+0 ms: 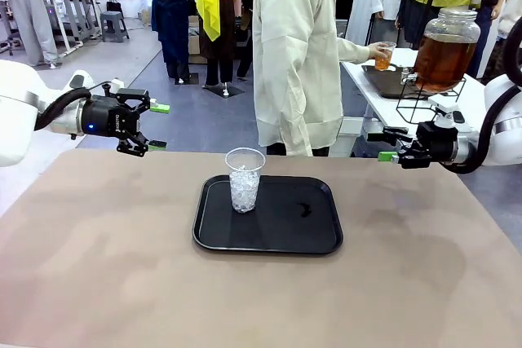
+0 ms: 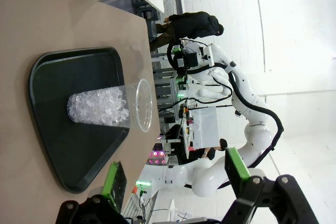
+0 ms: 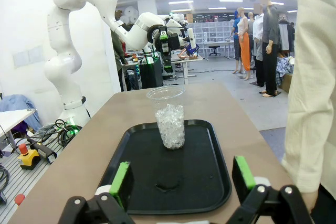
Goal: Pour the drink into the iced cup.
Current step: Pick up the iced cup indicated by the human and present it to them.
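Note:
A clear plastic iced cup (image 1: 245, 179) full of ice stands upright on the left half of a black tray (image 1: 310, 230) at mid-table. The drink (image 1: 443, 61), an amber liquid, fills a large glass dispenser jar on a side table at the far right. A person's hand holds a small cup (image 1: 384, 55) of the same liquid beside it. My left gripper (image 1: 155, 126) hovers open, left of the tray. At the tray's right, my right gripper (image 1: 387, 146) is open too. The left wrist view has the iced cup (image 2: 105, 109) beyond my open gripper (image 2: 176, 174). The right wrist view has the cup (image 3: 169, 119) ahead of my open gripper (image 3: 182, 178).
The person (image 1: 298, 46) stands at the table's far edge, turned toward the white side table (image 1: 383, 99) with a dark tray and the wire stand under the jar. Bare brown tabletop (image 1: 98, 266) surrounds the black tray. Other people stand farther back.

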Robot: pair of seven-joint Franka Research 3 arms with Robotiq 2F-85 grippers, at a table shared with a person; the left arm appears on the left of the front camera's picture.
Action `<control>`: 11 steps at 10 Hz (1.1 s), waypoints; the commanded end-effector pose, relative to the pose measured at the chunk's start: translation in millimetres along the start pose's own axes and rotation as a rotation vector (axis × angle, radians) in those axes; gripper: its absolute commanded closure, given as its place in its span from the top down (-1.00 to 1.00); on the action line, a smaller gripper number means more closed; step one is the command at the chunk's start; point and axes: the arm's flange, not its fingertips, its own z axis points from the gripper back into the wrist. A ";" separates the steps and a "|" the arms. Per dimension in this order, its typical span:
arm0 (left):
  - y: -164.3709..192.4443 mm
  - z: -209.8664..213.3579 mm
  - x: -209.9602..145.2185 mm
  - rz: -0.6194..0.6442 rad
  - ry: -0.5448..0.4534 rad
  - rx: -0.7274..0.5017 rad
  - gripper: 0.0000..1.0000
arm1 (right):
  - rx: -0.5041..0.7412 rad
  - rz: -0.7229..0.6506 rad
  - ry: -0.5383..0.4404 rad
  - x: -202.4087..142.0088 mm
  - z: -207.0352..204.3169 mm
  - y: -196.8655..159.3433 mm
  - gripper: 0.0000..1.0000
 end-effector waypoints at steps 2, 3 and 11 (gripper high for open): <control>-1.2 0.4 0.0 -0.003 -0.001 0.001 1.00 | 0.001 0.006 0.003 4.0 -1.7 0.3 1.00; -1.2 0.4 0.0 -0.003 -0.001 0.001 1.00 | 0.001 0.006 0.003 4.0 -1.7 0.3 1.00; -1.2 0.4 0.0 -0.003 -0.001 0.001 1.00 | 0.001 0.006 0.003 4.0 -1.7 0.3 1.00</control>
